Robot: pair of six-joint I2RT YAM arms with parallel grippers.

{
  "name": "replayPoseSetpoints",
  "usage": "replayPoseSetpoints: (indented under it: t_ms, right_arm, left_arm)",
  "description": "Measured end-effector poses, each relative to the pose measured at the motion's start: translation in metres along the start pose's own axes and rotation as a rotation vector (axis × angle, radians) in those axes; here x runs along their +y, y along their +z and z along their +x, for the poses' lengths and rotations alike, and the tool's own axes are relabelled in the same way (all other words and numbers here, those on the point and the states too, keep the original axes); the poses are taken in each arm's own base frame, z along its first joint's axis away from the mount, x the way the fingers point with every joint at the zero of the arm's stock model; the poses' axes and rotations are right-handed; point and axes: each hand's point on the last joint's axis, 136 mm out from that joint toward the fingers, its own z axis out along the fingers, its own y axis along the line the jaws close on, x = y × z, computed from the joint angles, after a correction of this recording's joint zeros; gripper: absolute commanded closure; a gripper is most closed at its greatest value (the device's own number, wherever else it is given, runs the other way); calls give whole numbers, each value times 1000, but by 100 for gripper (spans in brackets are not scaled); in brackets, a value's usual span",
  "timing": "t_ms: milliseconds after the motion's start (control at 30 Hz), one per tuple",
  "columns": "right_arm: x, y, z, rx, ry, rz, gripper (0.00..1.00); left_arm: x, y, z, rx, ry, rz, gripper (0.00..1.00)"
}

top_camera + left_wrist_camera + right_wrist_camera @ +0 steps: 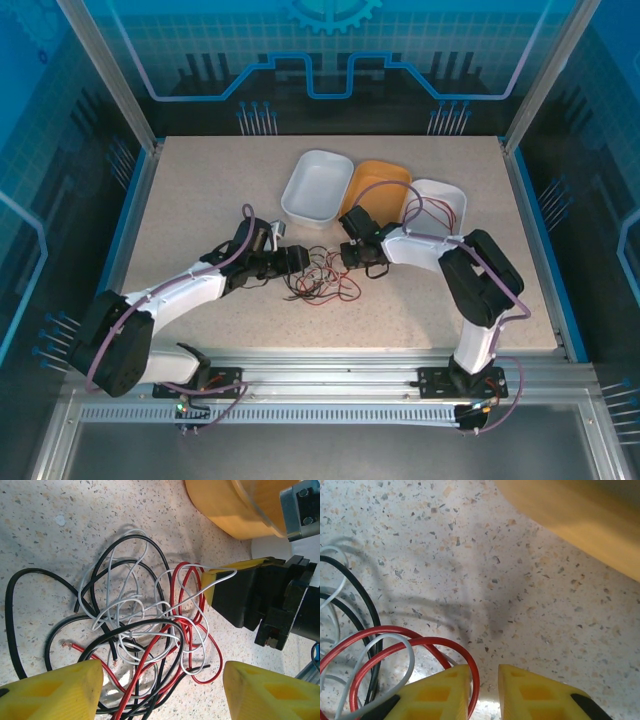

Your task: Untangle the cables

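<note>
Straddling the cables [142, 627], the left tool [161, 675] gapes wide; the right tool [484, 674] is nearly closed, grip unclear.

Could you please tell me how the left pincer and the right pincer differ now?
The left pincer gapes wide; the right pincer is nearly closed. The left pincer faces the whole cable tangle; the right pincer meets red loops at its edge. Both have yellow fingers.
</note>
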Motion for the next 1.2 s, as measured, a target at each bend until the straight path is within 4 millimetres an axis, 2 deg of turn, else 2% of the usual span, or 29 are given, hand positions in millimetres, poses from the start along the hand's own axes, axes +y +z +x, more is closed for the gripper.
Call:
replayPoseSetpoints:
  t_ms: [333,800,933,1067,1200]
  right_arm:
    - [1,7,0,27,-10,11,77]
    - [7,7,5,47,-48,51,75]
    - [6,7,5,46,-42,52,83]
    - [6,9,3,49,-40,55,98]
    - [7,7,2,48,-39,54,100]
  left_arm:
    - [0,0,0,1,0,0,35]
    - [1,1,0,2,-16,-2,35]
    - [2,2,1,7,-25,-6,35]
    - [2,2,1,7,-27,-6,35]
    - [2,2,1,7,-26,-6,34]
